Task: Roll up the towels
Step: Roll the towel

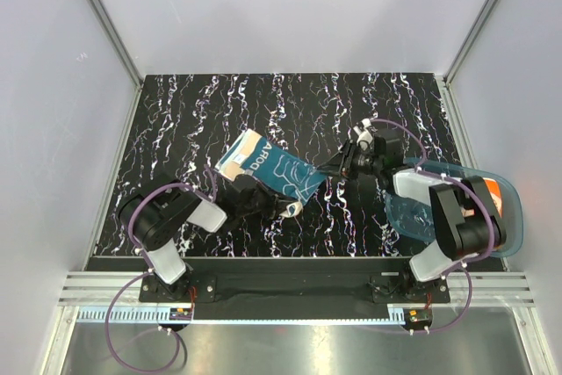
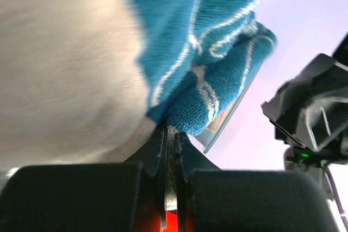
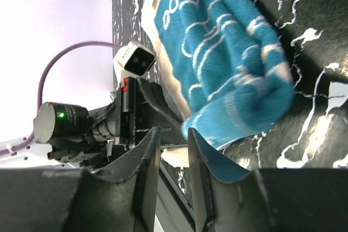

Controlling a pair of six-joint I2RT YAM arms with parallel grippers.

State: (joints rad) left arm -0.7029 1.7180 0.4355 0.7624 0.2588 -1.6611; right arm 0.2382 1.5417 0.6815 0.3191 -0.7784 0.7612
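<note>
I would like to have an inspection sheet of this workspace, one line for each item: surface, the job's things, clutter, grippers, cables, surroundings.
Surface: black mat with white marbling, nothing spilled.
Job's things: teal towel partly lifted off the mat, one end bunched; orange towel lies in the tray, mostly hidden by the right arm.
Clutter: translucent blue tray at the mat's right edge.
Grippers: left gripper shut on the teal towel's edge; right gripper open, close to the bunched end, nothing between its fingers.
Cables: purple cables loop along both arms, clear of the towels.
Surroundings: pale walls with metal frame.
</note>
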